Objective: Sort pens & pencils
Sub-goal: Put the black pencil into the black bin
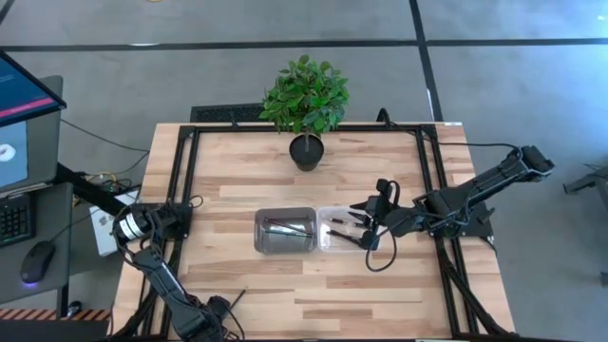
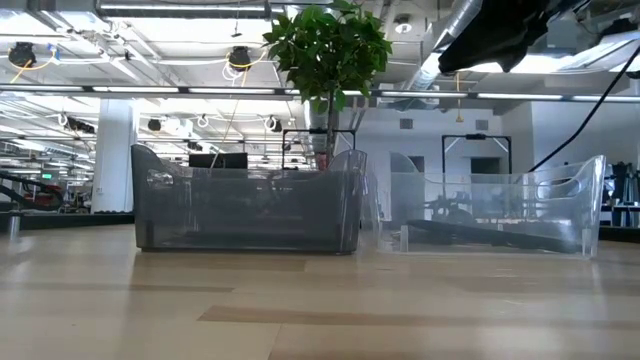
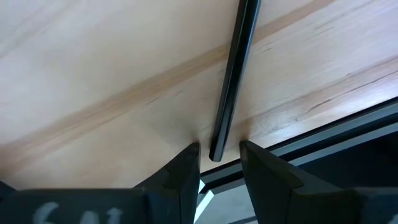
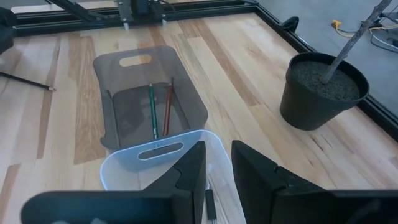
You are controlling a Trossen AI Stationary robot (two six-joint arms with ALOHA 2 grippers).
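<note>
Lying in grey bin (image 4: 186, 99), two pencils (image 4: 160, 111), clearest in right wrist view.

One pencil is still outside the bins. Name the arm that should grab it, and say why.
Left. The left gripper hovers at the table's near edge with open fingers either side of the loose pencil. The right gripper hangs over the clear bin, far from it.

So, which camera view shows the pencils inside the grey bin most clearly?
The right wrist view: two pencils lie side by side in the grey bin. The high view shows thin sticks; the low view only the bin's wall; the left wrist view nothing.
</note>
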